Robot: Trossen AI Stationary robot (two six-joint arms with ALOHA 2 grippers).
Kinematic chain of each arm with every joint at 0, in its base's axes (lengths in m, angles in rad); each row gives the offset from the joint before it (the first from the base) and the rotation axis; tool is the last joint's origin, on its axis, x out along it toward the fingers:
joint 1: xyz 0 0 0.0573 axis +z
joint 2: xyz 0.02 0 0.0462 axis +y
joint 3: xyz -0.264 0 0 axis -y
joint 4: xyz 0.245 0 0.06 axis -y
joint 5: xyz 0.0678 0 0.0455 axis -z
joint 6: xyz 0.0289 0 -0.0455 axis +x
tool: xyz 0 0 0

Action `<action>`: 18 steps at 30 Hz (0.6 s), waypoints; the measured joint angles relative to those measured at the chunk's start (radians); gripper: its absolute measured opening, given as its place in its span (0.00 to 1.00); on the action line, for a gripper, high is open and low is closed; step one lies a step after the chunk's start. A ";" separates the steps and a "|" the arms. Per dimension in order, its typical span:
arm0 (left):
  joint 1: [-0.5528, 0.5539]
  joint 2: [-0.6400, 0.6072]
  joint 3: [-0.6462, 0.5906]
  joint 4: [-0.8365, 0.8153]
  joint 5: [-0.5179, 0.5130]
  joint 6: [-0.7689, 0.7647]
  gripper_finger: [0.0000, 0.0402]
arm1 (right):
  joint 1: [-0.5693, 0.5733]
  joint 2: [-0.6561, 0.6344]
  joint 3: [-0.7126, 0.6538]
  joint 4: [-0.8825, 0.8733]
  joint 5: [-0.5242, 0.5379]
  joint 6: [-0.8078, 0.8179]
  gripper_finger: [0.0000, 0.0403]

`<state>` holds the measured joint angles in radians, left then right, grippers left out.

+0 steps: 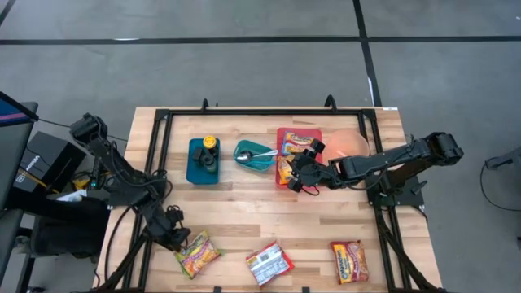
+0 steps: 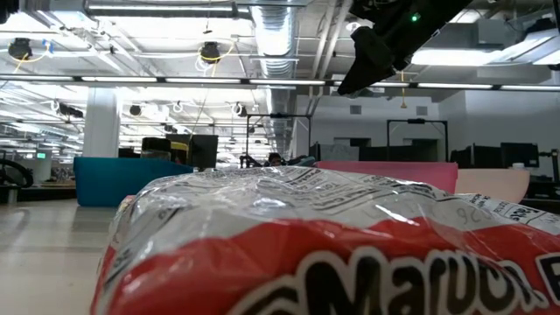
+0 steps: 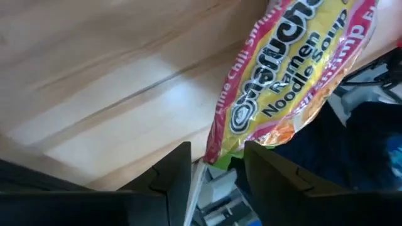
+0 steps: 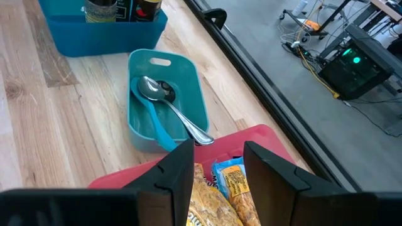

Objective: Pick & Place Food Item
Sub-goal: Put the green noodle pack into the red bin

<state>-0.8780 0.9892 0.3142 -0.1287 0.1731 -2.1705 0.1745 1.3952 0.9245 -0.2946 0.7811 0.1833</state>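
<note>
Left gripper [image 3: 217, 172] fingers parted around the ramen packet [image 3: 290, 69] end (long axis running away from them); right gripper [image 4: 217, 169] open above the red tray [image 4: 135, 176].

Bare tabletop [image 1: 236, 212] lies between trays above and 3 packets below.

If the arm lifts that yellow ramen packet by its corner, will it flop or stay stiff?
The ramen packet is a thin glossy wrapper, so its edges would probably crinkle and might slip between the left gripper fingers. The noodle block inside likely keeps the middle fairly stiff. It looks light, so it may swing or slide easily on the wooden table.
</note>
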 joint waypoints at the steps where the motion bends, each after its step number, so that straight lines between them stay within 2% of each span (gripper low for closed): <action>1: 0.000 0.000 -0.015 0.032 0.000 -0.010 0.37 | 0.000 0.000 0.000 0.000 0.000 0.000 0.33; 5: -0.001 0.000 -0.052 0.154 -0.001 -0.018 0.43 | 0.000 0.000 0.000 -0.001 0.000 0.000 0.33; 10: -0.001 0.006 -0.073 0.161 -0.007 -0.022 0.48 | 0.000 0.000 0.000 -0.004 0.000 0.000 0.33; 18: -0.002 0.067 -0.082 0.238 0.002 -0.041 0.49 | 0.000 0.000 0.000 -0.007 0.000 0.000 0.33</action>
<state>-0.8795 1.0562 0.2325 0.1090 0.1753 -2.2112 0.1745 1.3952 0.9245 -0.3019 0.7807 0.1837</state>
